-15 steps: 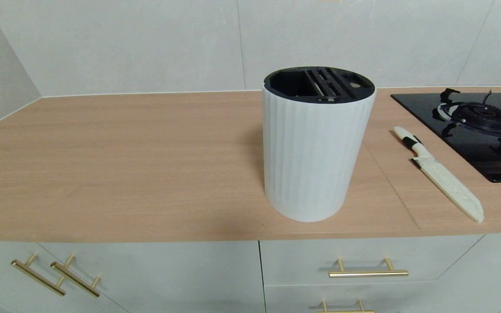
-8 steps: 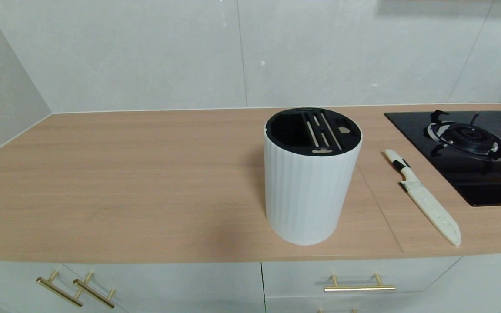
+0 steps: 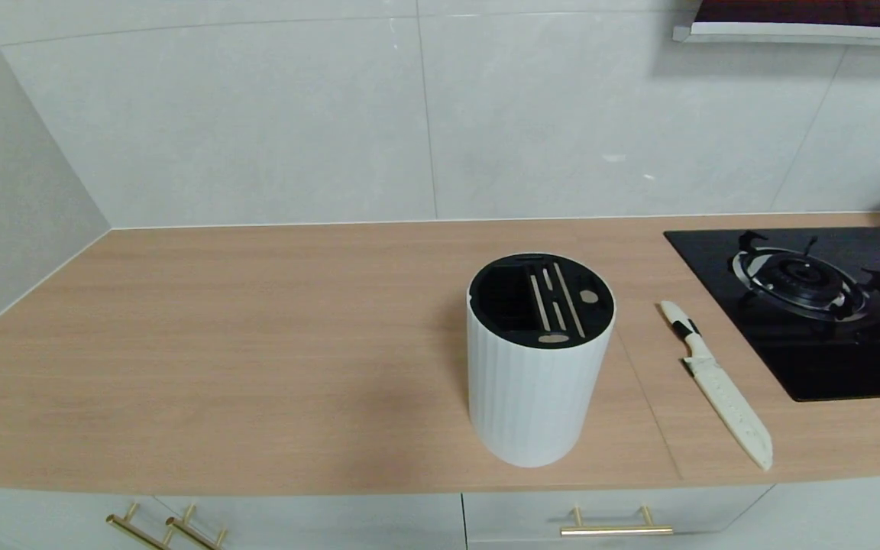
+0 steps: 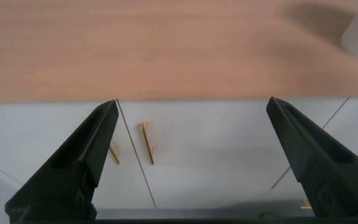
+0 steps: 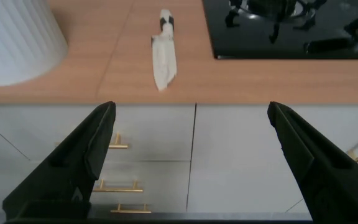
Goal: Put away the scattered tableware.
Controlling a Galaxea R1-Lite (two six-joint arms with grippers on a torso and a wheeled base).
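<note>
Lying flat on the counter [image 3: 257,344], the knife [image 3: 715,382] sits between the white knife block [image 3: 535,382] and the hob [image 3: 807,321], long axis running roughly front to back: handle toward the wall, tip near the front edge. Both the left gripper [image 4: 194,162] and right gripper [image 5: 191,162] are spread wide.

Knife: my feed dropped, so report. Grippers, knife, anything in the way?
Left gripper open, right gripper open, both empty. Knife flat on counter, between holder and hob. Nothing lies across it.
</note>
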